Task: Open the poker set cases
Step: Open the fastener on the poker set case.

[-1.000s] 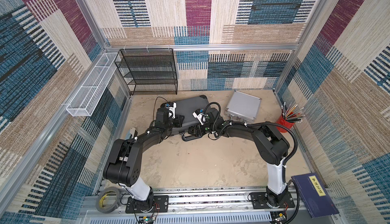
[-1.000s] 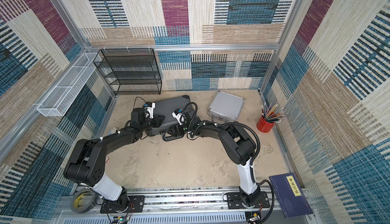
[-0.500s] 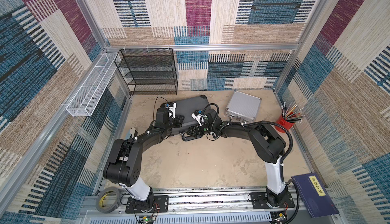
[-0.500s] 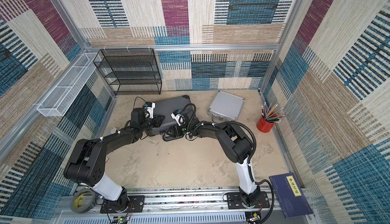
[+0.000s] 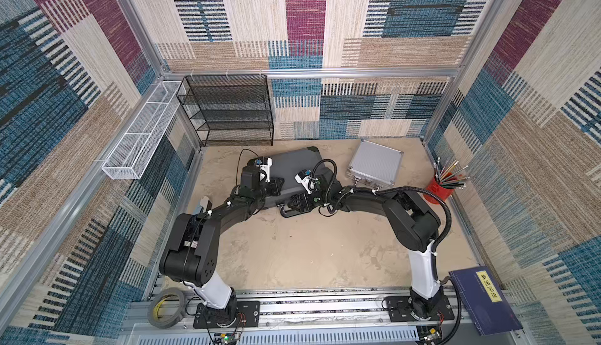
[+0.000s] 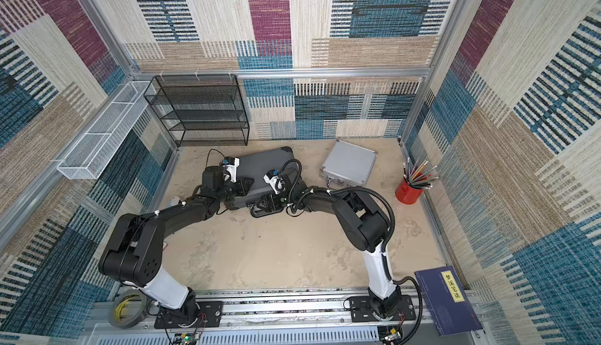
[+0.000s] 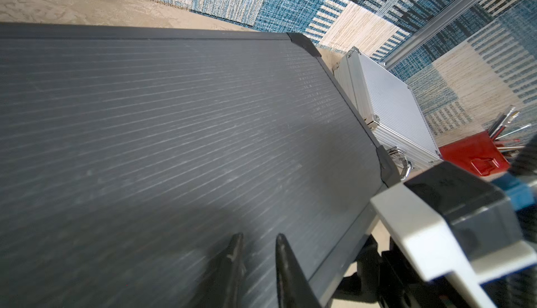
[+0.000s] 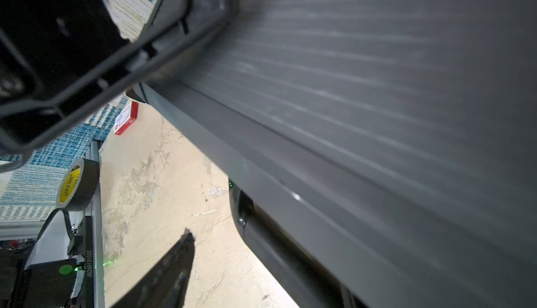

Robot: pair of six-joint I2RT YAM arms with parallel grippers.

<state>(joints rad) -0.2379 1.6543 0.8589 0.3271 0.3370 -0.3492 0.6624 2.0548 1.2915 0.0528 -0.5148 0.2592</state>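
The large dark grey case point(image 5: 292, 164) lies closed on the sandy floor, also shown in a top view point(image 6: 263, 164). The smaller ribbed silver case point(image 5: 374, 163) lies closed to its right. My left gripper point(image 7: 258, 238) rests on the dark lid point(image 7: 174, 117) near its front left, open by a narrow gap with nothing between the fingers. My right gripper point(image 5: 294, 204) is low at the dark case's front edge, open wide beside the black handle point(image 8: 276, 251). One of its fingers point(image 8: 180, 260) hovers over the floor. The case hides the other.
A black wire-mesh rack point(image 5: 227, 109) stands at the back left, and a white wire basket point(image 5: 140, 132) hangs on the left wall. A red cup of pencils point(image 5: 439, 190) stands right of the silver case. A blue book point(image 5: 484, 301) and a tape roll point(image 5: 166, 307) lie at the front. A small red-and-white box point(image 8: 126, 117) lies left of the dark case.
My right arm's elbow has shifted slightly to the left, with its gripper staying at the dark case's front edge. The left arm and both cases have not moved.
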